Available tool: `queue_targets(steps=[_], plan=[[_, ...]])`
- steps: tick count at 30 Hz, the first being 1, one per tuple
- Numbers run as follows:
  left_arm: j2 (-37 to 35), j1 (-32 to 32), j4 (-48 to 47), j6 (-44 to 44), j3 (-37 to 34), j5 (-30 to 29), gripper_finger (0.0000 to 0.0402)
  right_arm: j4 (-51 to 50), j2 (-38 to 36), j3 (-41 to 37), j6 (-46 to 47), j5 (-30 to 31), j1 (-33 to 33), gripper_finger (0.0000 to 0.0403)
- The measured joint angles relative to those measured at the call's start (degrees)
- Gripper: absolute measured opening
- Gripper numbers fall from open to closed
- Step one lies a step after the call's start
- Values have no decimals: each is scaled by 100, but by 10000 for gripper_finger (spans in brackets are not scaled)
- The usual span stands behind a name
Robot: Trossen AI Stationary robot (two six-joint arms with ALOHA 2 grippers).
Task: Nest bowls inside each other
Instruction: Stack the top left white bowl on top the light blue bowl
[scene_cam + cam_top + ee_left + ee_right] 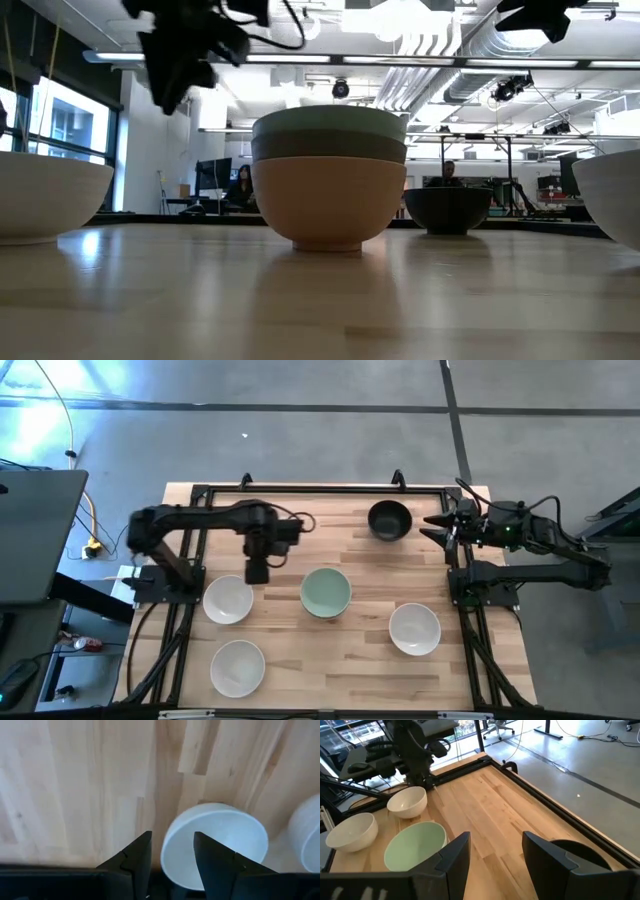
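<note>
A: Presently, what is recorded at the bench's point(300, 680) left side?

B: The left tool point(257, 571) is held above the bench, fingers spread and empty, just beside a white bowl point(228, 601). A second white bowl point(237, 666) is noted nearer the front edge.

A: And mid-bench?

B: A nested stack point(328, 176) is seen: mint green bowl point(326, 591) on top, a grey one under it, the peach-orange bowl point(328, 203) outermost.

A: Further right?

B: The black bowl point(389, 520) is set near the far edge, a third white bowl point(414, 629) toward the front. The right tool point(446, 528) is parked beside the black bowl, fingers parted, nothing held.
</note>
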Motion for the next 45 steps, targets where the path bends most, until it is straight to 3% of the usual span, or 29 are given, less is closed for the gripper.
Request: queue_targets(steps=[9, 19, 34, 45], plan=[[-1381, -2, 1291, 343, -1640, 265, 133, 311, 0, 2, -9, 67, 1, 172], [-2003, -3, 1490, 553, -3005, 442, 133, 339, 0, 2, 186, 69, 1, 172], [-2099, 27, 2224, 569, -3564, -99, 133, 344, 187, 2, 186, 74, -1, 172], [-2099, 303, 2219, 830, -3564, 292, 133, 344, 271, 2, 223, 24, 0, 172]])
